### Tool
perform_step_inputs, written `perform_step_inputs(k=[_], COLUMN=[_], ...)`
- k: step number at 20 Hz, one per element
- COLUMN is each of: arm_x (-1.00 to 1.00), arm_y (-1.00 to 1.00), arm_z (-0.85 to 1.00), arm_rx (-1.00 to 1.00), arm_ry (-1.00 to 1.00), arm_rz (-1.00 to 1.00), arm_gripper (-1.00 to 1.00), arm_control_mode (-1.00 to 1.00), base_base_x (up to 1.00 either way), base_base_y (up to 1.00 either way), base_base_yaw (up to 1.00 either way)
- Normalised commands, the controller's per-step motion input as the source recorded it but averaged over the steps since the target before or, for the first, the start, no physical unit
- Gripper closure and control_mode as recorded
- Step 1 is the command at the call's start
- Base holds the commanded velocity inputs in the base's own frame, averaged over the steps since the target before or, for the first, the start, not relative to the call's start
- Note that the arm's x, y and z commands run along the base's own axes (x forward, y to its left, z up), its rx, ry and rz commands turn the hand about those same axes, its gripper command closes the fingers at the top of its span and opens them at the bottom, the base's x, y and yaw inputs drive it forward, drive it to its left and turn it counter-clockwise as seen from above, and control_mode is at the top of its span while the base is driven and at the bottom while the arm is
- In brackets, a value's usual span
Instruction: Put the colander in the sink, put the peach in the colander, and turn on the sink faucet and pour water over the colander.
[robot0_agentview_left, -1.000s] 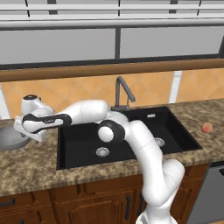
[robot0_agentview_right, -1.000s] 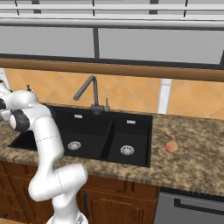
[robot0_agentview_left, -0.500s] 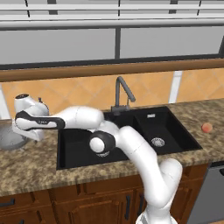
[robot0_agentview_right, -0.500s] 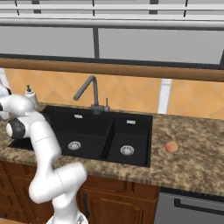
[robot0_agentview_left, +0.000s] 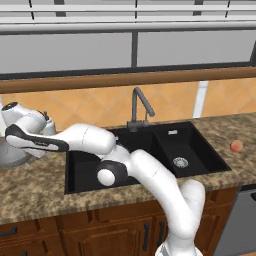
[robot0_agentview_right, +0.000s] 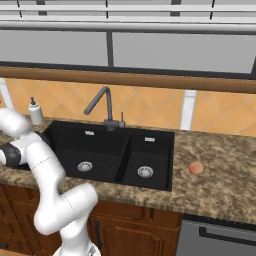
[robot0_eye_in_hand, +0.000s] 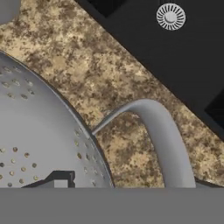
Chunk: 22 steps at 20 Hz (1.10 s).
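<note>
Colander (robot0_eye_in_hand: 39, 144) sits on the speckled worktop (robot0_eye_in_hand: 87, 70) left of the sink (robot0_agentview_left: 150, 150), and from the hand camera I see its holed grey bowl right under the tool, with its looped handle (robot0_eye_in_hand: 164, 135) curving out toward the sink edge. In the left base view I see the colander (robot0_agentview_left: 12, 154) at the far left, with the hand stretched out just above it; the tool itself is hidden behind the wrist there. I cannot tell from these pictures how wide the tool stands or whether it has the colander rim. Farther out, the faucet (robot0_agentview_left: 140, 107) rises behind the sink, and the peach (robot0_agentview_left: 236, 145) lies on the worktop right of the basins, well apart from the tool.
</note>
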Motion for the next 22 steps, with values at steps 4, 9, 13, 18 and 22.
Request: perform_step_inputs(k=[4, 9, 13, 18, 22], arm_x=[-0.63, -0.68, -0.77, -0.73, -0.65], arm_y=[-0.61, -0.74, -0.78, -0.77, -0.76], arm_z=[0.26, 0.21, 0.0, -0.14, -0.08], arm_rx=[0.16, 0.32, 0.21, 0.07, 0.09], arm_ry=[-0.13, 0.01, -0.04, -0.2, -0.14], arm_rz=[-0.16, -0.17, -0.09, -0.08, -0.13], arm_gripper=[1.0, 1.0, 1.0, 1.0, 1.0], arm_control_mode=[-1.0, -1.0, -1.0, -1.0, -1.0], base_base_x=[0.0, 0.0, 0.0, 0.0, 0.0], base_base_y=[0.0, 0.0, 0.0, 0.0, 0.0], base_base_yaw=[0.0, 0.0, 0.0, 0.0, 0.0])
